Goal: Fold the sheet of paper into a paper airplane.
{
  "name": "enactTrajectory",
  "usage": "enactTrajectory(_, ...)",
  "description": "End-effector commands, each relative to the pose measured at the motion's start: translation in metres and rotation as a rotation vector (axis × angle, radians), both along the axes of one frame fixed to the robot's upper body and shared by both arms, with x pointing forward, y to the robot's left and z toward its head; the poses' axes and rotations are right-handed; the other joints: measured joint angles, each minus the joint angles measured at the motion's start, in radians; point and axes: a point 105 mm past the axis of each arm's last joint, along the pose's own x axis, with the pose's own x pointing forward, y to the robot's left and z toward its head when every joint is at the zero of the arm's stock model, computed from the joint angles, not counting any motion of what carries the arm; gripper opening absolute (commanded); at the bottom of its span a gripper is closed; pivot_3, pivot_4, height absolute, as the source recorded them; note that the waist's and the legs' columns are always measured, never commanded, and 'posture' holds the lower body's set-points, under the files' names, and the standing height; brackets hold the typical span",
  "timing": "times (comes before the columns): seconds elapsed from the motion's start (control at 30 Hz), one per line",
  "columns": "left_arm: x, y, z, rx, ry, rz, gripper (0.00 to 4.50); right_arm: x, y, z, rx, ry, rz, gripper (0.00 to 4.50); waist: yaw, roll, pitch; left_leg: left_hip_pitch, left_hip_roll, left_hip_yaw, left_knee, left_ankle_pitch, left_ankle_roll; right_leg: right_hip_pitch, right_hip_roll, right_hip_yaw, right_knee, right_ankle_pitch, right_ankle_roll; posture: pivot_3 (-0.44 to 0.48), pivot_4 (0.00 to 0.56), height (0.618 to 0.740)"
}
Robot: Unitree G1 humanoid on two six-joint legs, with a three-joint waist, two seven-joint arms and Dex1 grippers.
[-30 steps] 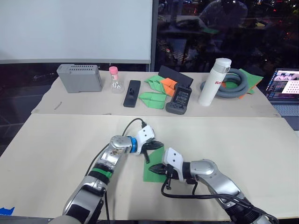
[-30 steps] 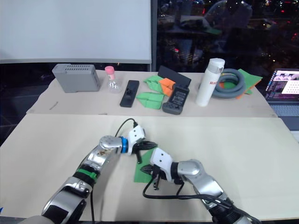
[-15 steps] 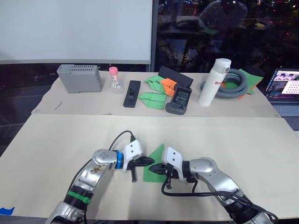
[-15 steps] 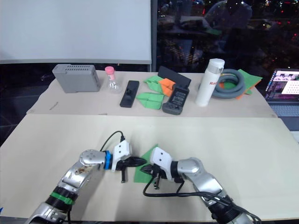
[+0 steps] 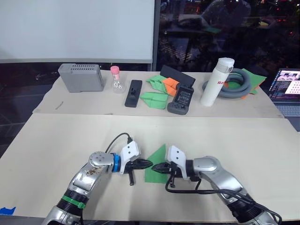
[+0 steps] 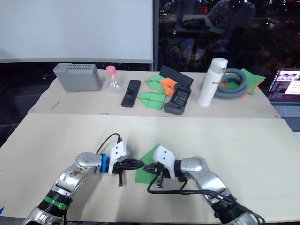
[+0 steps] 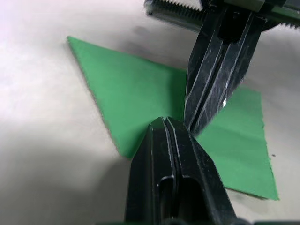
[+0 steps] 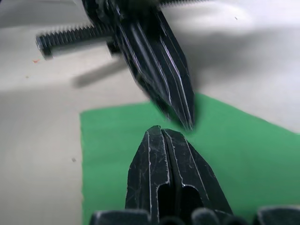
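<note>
The green sheet of paper [image 5: 157, 161] lies flat on the near table, folded to a point at its far corner. My left gripper [image 5: 149, 163] is shut and points right, with its tip at the sheet's left edge. My right gripper [image 5: 155, 167] is also shut and points left, its tip resting on the sheet. The two tips almost meet. In the left wrist view my shut left gripper [image 7: 164, 123] sits over the green paper [image 7: 131, 89], with the right gripper's fingers [image 7: 211, 93] just beyond. In the right wrist view my right gripper [image 8: 157, 132] lies on the paper [image 8: 243, 140].
The back table holds a grey box [image 5: 80, 77], a pink-capped bottle [image 5: 115, 79], a black remote [image 5: 133, 93], folded green paper wedges [image 5: 153, 98], an orange wedge [image 5: 169, 86], a black controller [image 5: 181, 101], a white flask [image 5: 212, 82] and a grey hose [image 5: 234, 84]. A laptop [image 5: 286, 86] stands far right.
My left gripper has swung off the top of the sheet to its left side and now points right at its edge. The right gripper has barely moved.
</note>
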Motion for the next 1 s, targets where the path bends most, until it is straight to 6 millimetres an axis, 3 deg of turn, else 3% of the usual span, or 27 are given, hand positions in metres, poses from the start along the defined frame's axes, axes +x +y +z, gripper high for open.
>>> enactTrajectory(0.03, 0.011, 0.009, 0.034, -0.03, -0.086, 0.021, 0.0, 0.0, -0.005, 0.037, 0.038, -0.066, -0.014, 0.03, 0.001, 0.0, 0.0, -0.002, 0.0, 0.0, 0.0, 0.0, 0.0, -0.002, 0.0, 0.0, 0.001, 0.0, 0.0, 0.0, 0.15, 0.74)
enactTrajectory(0.13, 0.014, 0.018, 0.051, -0.044, -0.083, 0.046, 0.0, -0.006, -0.011, 0.052, 0.025, -0.088, -0.018, 0.03, 0.004, 0.0, 0.0, -0.013, 0.0, 0.0, 0.001, 0.001, -0.002, -0.016, 0.003, -0.001, 0.004, 0.001, 0.001, 0.0, 0.15, 0.74)
enactTrajectory(0.5, -0.009, 0.019, 0.081, -0.12, 0.176, 0.078, 0.0, -0.02, -0.058, 0.069, -0.167, -0.156, -0.056, 0.03, 0.013, -0.001, 0.002, -0.015, -0.001, 0.001, 0.007, -0.001, 0.002, -0.012, 0.012, -0.008, 0.002, 0.001, 0.002, 0.0, 0.15, 0.74)
enactTrajectory(0.67, -0.01, 0.014, 0.089, -0.132, 0.283, 0.102, 1.54, -0.023, -0.069, 0.074, -0.199, -0.191, -0.07, 0.0, 0.019, -0.001, 0.004, -0.015, -0.001, 0.0, 0.016, 0.0, 0.002, -0.011, 0.014, -0.008, 0.011, 0.001, 0.003, 0.0, 0.15, 0.74)
enactTrajectory(0.8, -0.011, 0.01, 0.071, -0.021, 0.456, 0.175, 2.84, -0.026, -0.077, 0.073, -0.239, -0.21, -0.083, 0.0, 0.019, -0.001, 0.004, -0.014, -0.001, 0.001, 0.018, 0.0, 0.002, -0.011, 0.015, -0.006, 0.013, 0.001, 0.003, 0.0, 0.15, 0.74)
enactTrajectory(0.9, -0.014, -0.001, 0.071, -0.036, 0.633, 0.144, 2.84, -0.024, -0.08, 0.073, -0.243, -0.222, -0.105, 0.0, 0.02, -0.002, 0.004, -0.014, -0.001, 0.001, 0.018, 0.0, 0.002, -0.011, 0.016, -0.006, 0.014, 0.001, 0.003, 0.0, 0.15, 0.74)
enactTrajectory(1.0, 0.001, -0.019, 0.074, -0.069, 0.696, 0.151, 2.84, -0.024, -0.081, 0.07, -0.243, -0.226, -0.123, 0.0, 0.023, -0.002, 0.004, -0.015, -0.002, 0.001, 0.019, 0.0, 0.002, -0.011, 0.016, -0.006, 0.015, 0.001, 0.003, 0.0, 0.15, 0.74)
